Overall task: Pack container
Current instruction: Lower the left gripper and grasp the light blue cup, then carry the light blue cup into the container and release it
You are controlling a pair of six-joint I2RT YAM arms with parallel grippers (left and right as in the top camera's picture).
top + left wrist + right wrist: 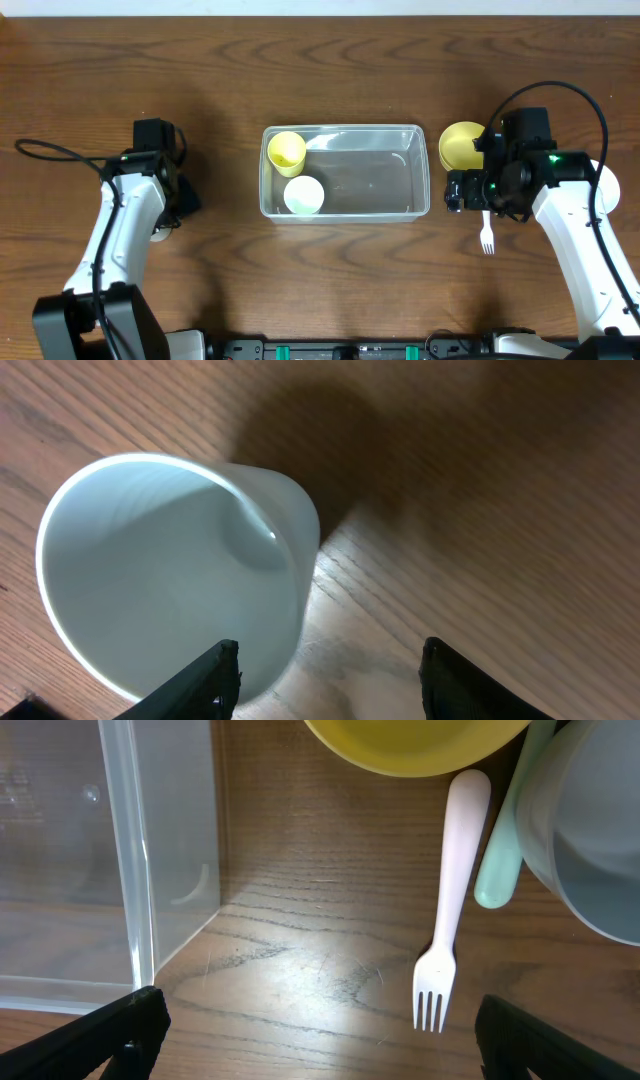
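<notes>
Overhead: the container (pixel 345 172) sits mid-surface (pixel 330 290), a yellow cup (pixel 286 150) and a packed white cup (pixel 303 195) at its left end.

Left wrist: the left gripper (pixel 330 678) is part open and empty beside a loose white cup (pixel 170 570), barely seen from above. An off-centre close could shove it away.

Right wrist: the right gripper (pixel 320 1040), wide and empty, hangs near a fork (pixel 450 900). Thin and flat, it could slip. A green handle (pixel 497 860) shows only here.

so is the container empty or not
Not empty: a yellow cup and a white cup sit in the container's left end; the rest looks bare.
</notes>
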